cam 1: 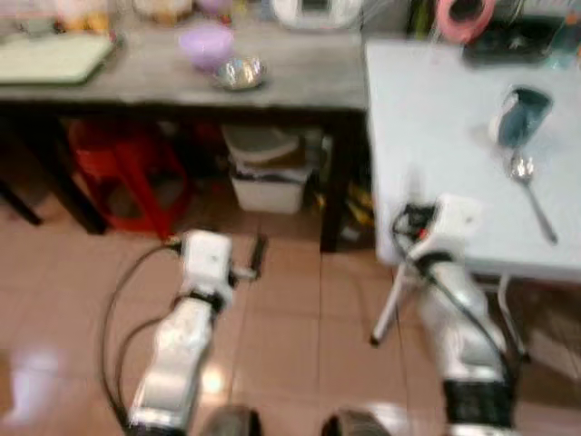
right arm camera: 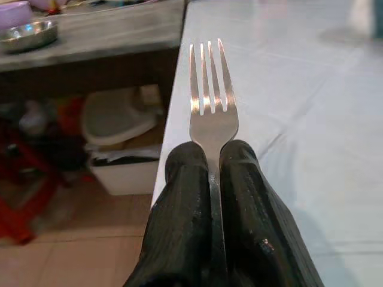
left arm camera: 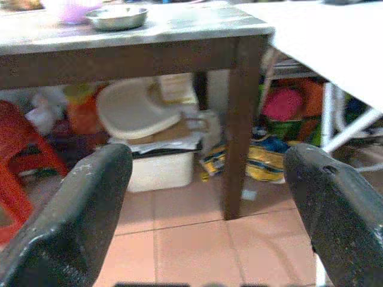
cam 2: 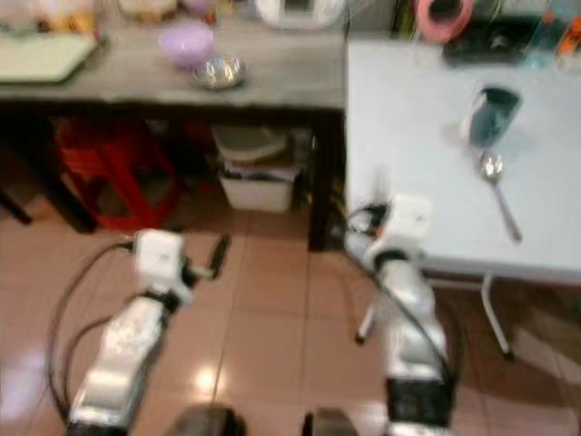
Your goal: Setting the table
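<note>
The right gripper (right arm camera: 210,156) has its fingers (right arm camera: 182,179) pressed together on the handle of a fork (right arm camera: 212,98), tines pointing straight out past the fingertips. Just left of those tines lies the side edge of the white bench (cam 1: 436,118), so the fork is carried above the bench's corner and not yet set down.

Farther along the white bench, well beyond the fingertips, a spoon (cam 1: 531,193) already lies flat, and just past its bowl stands a dark teal cup (cam 1: 524,115). That much of the setting looks done; no plate can be made out beside them, though the head views are blurred.

The left gripper (left arm camera: 203,179) hangs at about bench height over the tiled floor, fingers (left arm camera: 90,197) spread wide with nothing between them. Past them is the leg of the grey bench (cam 1: 182,73), which carries a steel bowl (cam 1: 240,73) and a purple bowl (cam 1: 206,44), both well apart from either gripper.

As a judgement, the task is partway: spoon and cup are placed, the fork is in hand and needs laying near the spoon, and the bowls may yet be wanted on the white bench.
</note>
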Tool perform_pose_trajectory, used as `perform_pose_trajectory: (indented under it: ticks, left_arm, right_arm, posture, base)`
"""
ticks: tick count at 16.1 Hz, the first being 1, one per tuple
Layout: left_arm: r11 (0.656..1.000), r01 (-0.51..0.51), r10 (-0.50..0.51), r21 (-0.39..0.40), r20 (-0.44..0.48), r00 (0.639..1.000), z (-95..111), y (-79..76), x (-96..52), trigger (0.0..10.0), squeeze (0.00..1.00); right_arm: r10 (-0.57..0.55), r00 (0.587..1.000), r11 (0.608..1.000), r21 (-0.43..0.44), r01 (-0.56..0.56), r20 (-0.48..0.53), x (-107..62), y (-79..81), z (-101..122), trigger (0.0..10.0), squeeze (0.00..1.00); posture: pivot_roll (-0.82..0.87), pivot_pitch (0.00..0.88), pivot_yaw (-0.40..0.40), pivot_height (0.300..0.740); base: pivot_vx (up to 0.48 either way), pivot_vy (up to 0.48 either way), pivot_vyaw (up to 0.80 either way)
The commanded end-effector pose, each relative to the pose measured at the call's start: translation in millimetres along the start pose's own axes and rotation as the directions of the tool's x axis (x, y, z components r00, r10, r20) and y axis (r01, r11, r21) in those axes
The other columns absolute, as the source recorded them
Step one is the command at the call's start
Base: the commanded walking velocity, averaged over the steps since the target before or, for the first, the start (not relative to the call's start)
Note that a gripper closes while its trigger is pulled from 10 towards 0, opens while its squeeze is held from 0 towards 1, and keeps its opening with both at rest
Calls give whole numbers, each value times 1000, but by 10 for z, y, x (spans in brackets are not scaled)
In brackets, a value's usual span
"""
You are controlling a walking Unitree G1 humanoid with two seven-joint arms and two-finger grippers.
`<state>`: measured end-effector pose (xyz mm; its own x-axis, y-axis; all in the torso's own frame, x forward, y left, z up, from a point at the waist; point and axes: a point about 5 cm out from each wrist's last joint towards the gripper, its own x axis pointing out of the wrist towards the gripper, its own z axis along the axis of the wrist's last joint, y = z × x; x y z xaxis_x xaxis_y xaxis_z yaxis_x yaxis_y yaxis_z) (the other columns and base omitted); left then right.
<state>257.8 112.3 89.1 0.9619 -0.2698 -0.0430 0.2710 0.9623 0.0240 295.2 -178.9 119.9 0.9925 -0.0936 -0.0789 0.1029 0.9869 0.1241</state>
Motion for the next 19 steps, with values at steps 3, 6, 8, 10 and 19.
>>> perform_pose_trajectory:
  ticks: [3, 6, 8, 10, 19]
  left_arm:
    - [999, -16, 16, 28, 12, 1000, 9, 71, 23, 10000, 0]
    - [999, -21, 21, 28, 23, 1000, 21, 66, 39, 10000, 0]
    - [1000, -15, 15, 20, 30, 999, 26, 48, 43, 10000, 0]
    - [1000, -12, 12, 17, 34, 999, 27, 37, 51, 10000, 0]
    - [1000, 2, -3, 19, 49, 999, 41, 15, 73, 10000, 0]
  right_arm:
    - [20, 999, 1000, -1, -20, 50, 22, 75, 101, 0, 0]
    - [57, 997, 998, -6, -57, 56, -2, 120, 109, 9059, 0]
    - [58, 997, 998, -9, -57, 56, 4, 120, 111, 10000, 0]
    - [60, 997, 998, -9, -60, 53, 10, 117, 107, 10000, 0]
    - [82, 996, 997, -11, -81, 46, 15, 149, 95, 10000, 0]
  posture:
    - [-30, 31, 7, 740]
    - [-34, 28, 3, 740]
    - [-37, 27, 2, 740]
    - [-37, 28, 3, 740]
    - [-40, 25, 7, 740]
  base:
    - [373, 300, 0]
    - [437, 86, 0]
    - [480, 0, 0]
    - [480, 0, 0]
    - [480, 0, 0]
